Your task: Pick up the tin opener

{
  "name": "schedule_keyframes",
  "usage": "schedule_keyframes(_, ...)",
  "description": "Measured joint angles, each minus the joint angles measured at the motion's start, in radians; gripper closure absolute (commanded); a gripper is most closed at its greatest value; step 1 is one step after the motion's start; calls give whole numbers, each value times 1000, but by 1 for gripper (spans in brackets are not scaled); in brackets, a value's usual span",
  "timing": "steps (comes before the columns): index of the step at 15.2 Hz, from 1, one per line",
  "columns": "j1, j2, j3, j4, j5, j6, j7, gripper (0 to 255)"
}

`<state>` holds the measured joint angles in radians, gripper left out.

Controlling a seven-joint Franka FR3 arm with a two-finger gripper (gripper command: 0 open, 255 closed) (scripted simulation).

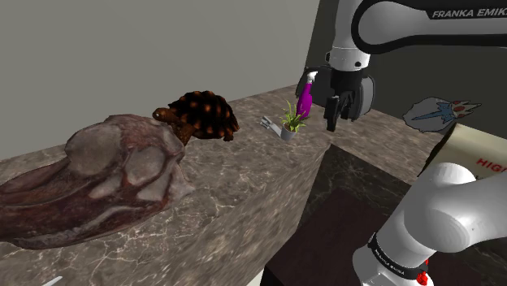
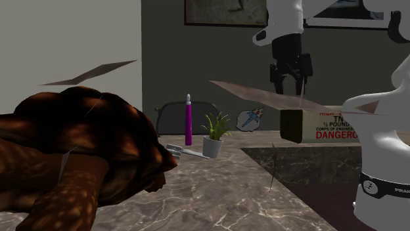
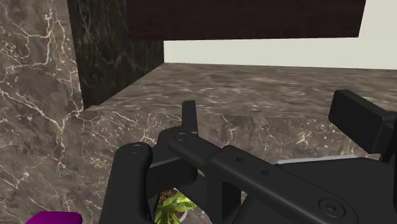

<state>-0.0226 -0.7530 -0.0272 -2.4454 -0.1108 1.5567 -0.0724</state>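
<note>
Along the marble countertop (image 1: 244,211), starting from the shoulder view's left, a big reddish-brown lump (image 1: 97,179) sprawls over the left end. A dark tortoise (image 1: 203,116) with orange spots sits close behind it, toward the far edge. Next comes the tin opener (image 1: 266,123), a small grey piece lying flat near the far right corner, just beside a little potted plant (image 1: 292,122) on the side facing the tortoise. A purple bottle (image 1: 305,99) stands upright just past the plant, at that corner. My gripper (image 1: 341,120) hangs in the air to the right of the bottle. Its fingers are spread apart with nothing between them, and it is clear of the opener. Further right, a grey fish-shaped piece (image 1: 439,112) shows on the wall, and under it a beige box with red lettering.
</note>
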Motion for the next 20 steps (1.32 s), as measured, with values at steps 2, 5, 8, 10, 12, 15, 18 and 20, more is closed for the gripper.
schedule_keyframes(2,-2,16,-4,3,-4,15,-3,0)
schedule_keyframes(5,-7,101,-19,15,-20,96,-12,0)
schedule_keyframes(8,-12,210,-34,57,-35,175,-23,0)
schedule_keyframes(10,-17,284,-45,81,-44,232,-32,0)
schedule_keyframes(12,-19,345,-52,99,-51,284,-34,0)
schedule_keyframes(15,-23,454,-65,157,-59,346,-46,0)
schedule_keyframes(18,-28,573,-77,217,-63,418,-56,0)
schedule_keyframes(20,-30,646,-81,270,-63,446,-62,0)
